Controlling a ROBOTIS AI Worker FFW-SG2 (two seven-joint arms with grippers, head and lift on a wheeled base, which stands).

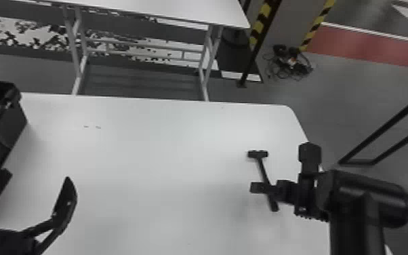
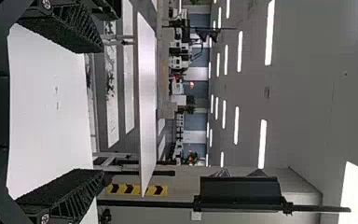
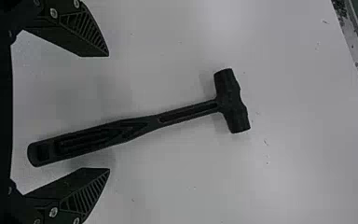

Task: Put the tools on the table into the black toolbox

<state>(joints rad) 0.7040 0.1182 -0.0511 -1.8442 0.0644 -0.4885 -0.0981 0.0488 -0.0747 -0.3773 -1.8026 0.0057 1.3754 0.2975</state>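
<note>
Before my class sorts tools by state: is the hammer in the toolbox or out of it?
Out: the hammer lies on the white table, well away from the black toolbox.

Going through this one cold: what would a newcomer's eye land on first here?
Probably the dark hammer lying on the right part of the white table, with the right gripper open over its handle. Next, the black toolbox at the table's left, the open left gripper near it. Behind, yellow-and-black striped posts catch the eye.
</note>
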